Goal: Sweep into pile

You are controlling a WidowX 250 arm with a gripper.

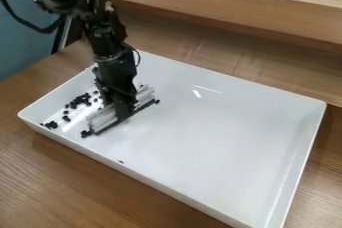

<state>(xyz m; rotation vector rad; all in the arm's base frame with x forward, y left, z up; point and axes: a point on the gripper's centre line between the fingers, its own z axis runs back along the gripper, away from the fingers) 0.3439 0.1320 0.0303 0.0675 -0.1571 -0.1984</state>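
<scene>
The gripper (123, 103) hangs over the left part of a white tray (220, 137), shut on a grey-white sweeper with a dark lower edge (102, 119). The sweeper stands on the tray floor, running from the lower left to the upper right beneath the gripper. Small black pieces (80, 100) lie scattered on the tray to the left of the sweeper. A few black pieces (85, 133) are at its near end, and another piece (157, 101) is by its far end. One tiny piece (121, 161) lies apart near the front wall. The arm hides part of the sweeper's middle.
The tray's raised walls enclose the work, with the left corner close to the scattered pieces. Under the tray is a wooden table (60, 182). A wooden ledge (227, 7) runs behind it, and a blue-grey surface (23, 32) is at the upper left.
</scene>
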